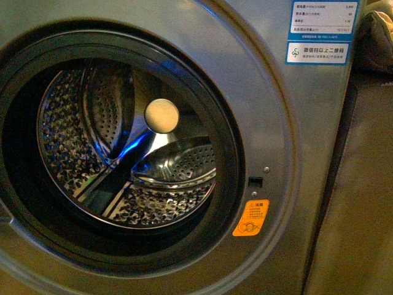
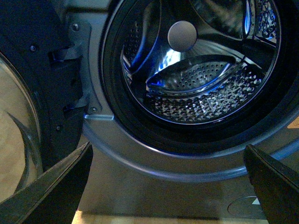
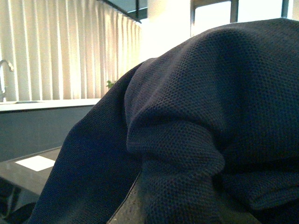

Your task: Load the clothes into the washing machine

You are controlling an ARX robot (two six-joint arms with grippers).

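Note:
The grey washing machine [image 1: 288,123] fills the front view, its round black-rimmed mouth wide and the perforated steel drum [image 1: 141,178] bare inside. Neither arm shows there. In the left wrist view my left gripper [image 2: 168,186] stands open below the mouth's rim, one dark finger [image 2: 56,186] at each side, nothing between them; the drum [image 2: 205,88] lies beyond. The right wrist view is mostly filled by the dark navy clothes [image 3: 196,121], bunched and draped over my right gripper, which is shut on them and hidden under the fabric.
The open door [image 2: 28,93] with its glass bowl hangs beside the mouth in the left wrist view. An orange warning sticker [image 1: 250,218] and blue-white labels [image 1: 322,31] mark the front panel. A tan bundle of cloth [image 1: 376,31] lies to the right of the machine. Curtains [image 3: 65,51] and a counter [image 3: 42,121] show behind the clothes.

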